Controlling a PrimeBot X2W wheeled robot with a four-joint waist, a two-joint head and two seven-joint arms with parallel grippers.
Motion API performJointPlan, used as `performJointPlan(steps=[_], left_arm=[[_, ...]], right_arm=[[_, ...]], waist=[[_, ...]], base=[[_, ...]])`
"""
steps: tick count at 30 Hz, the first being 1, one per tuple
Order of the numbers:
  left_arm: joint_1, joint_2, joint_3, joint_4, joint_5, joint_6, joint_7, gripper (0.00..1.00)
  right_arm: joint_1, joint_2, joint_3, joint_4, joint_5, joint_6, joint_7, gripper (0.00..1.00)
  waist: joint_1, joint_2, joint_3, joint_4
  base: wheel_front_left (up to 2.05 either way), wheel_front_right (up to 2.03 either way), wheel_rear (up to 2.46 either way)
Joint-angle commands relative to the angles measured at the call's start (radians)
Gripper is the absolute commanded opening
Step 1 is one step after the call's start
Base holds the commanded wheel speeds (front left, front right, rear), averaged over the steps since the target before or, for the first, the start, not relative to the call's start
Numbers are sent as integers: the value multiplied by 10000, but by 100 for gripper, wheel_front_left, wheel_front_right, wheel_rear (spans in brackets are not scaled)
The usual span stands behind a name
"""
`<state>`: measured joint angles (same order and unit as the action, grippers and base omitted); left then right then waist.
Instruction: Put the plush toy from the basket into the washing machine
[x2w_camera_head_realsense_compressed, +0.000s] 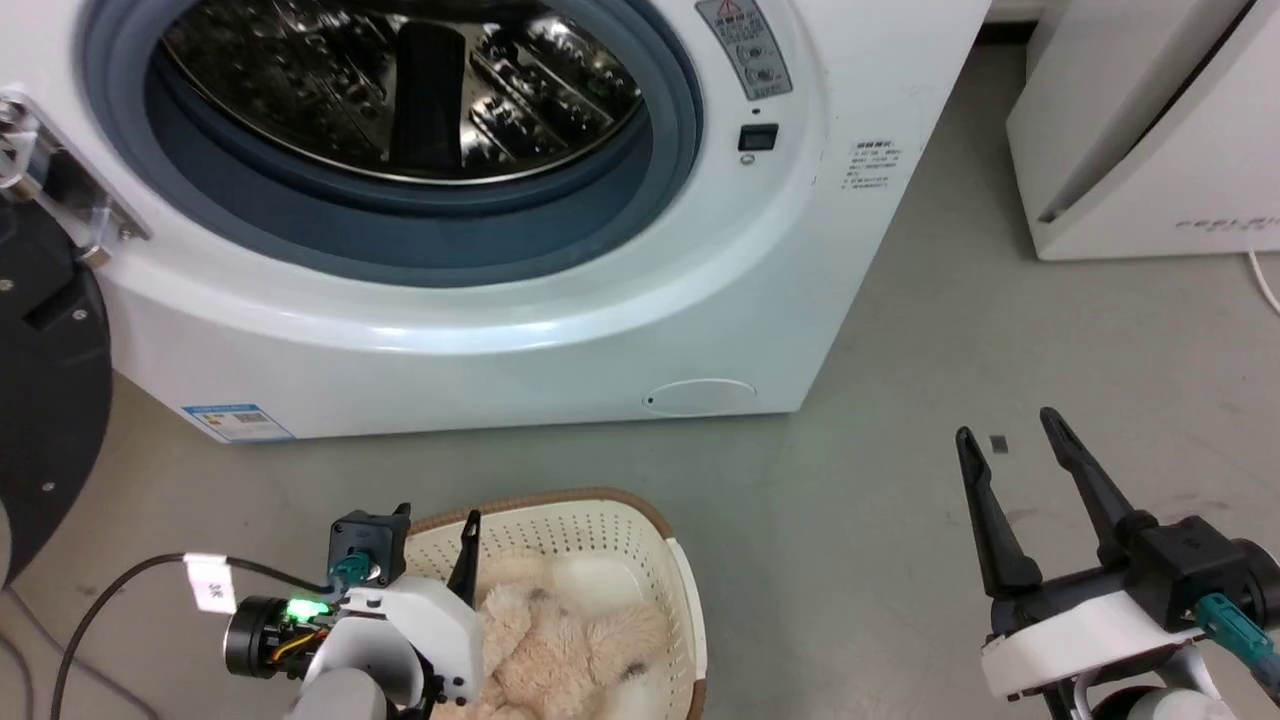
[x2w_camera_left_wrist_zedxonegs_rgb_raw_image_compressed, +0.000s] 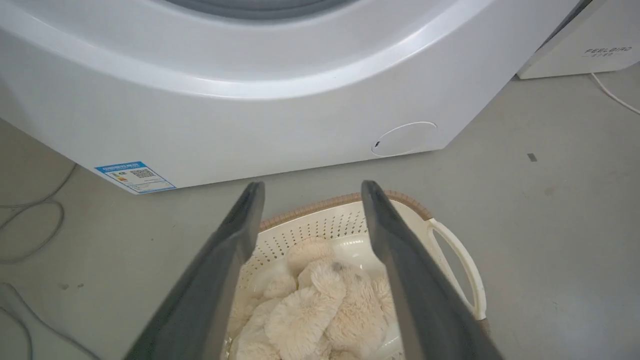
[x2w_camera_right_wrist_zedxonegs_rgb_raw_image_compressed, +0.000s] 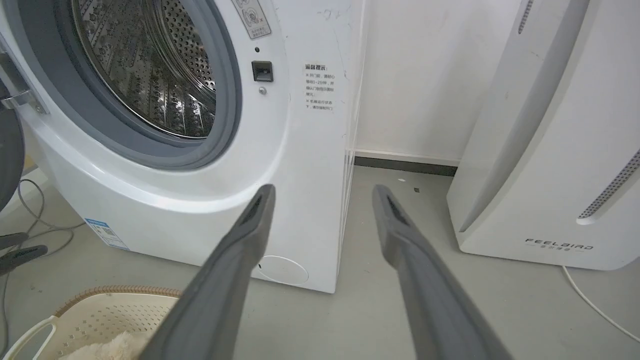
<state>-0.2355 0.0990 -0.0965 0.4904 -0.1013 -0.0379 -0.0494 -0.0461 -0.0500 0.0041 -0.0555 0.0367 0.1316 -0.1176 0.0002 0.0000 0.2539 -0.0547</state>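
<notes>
The plush toy (x2w_camera_head_realsense_compressed: 560, 640) lies curled in the basket (x2w_camera_head_realsense_compressed: 560, 515) on the floor (x2w_camera_head_realsense_compressed: 880, 580), just before the washing machine (x2w_camera_head_realsense_compressed: 500, 340), whose port (x2w_camera_head_realsense_compressed: 420, 225) gapes. The left tool (x2w_camera_left_wrist_zedxonegs_rgb_raw_image_compressed: 312, 186) hangs over the toy with its fingers (x2w_camera_left_wrist_zedxonegs_rgb_raw_image_compressed: 220, 280) spread. The right tool (x2w_camera_head_realsense_compressed: 1005, 422), also spread, waits well aside. A shallow pinch on loose fur may slip, or a finger could hook the basket's wall.

white wrist shells (x2w_camera_head_realsense_compressed: 1060, 625), dark pincer fingers (x2w_camera_head_realsense_compressed: 985, 510), teal plugs (x2w_camera_head_realsense_compressed: 1235, 625), black cable (x2w_camera_head_realsense_compressed: 110, 590), green led (x2w_camera_head_realsense_compressed: 300, 608)
</notes>
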Motion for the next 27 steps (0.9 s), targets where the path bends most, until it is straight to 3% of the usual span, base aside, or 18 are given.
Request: performJointPlan(steps=[1,27], left_arm=[[-325,149,-150,456,22,89,-35,100],[-2443,998,-1250,3829,-152,-324,-78,100]], right_arm=[[-224,-1,7,-79,58,-5,-125,100],[-795,-2,100,-449,603,-6,-644,100]], waist=[[-2,0,177,-56],[-2,0,2199,-583]], base=[[0,0,0],[0,0,0]])
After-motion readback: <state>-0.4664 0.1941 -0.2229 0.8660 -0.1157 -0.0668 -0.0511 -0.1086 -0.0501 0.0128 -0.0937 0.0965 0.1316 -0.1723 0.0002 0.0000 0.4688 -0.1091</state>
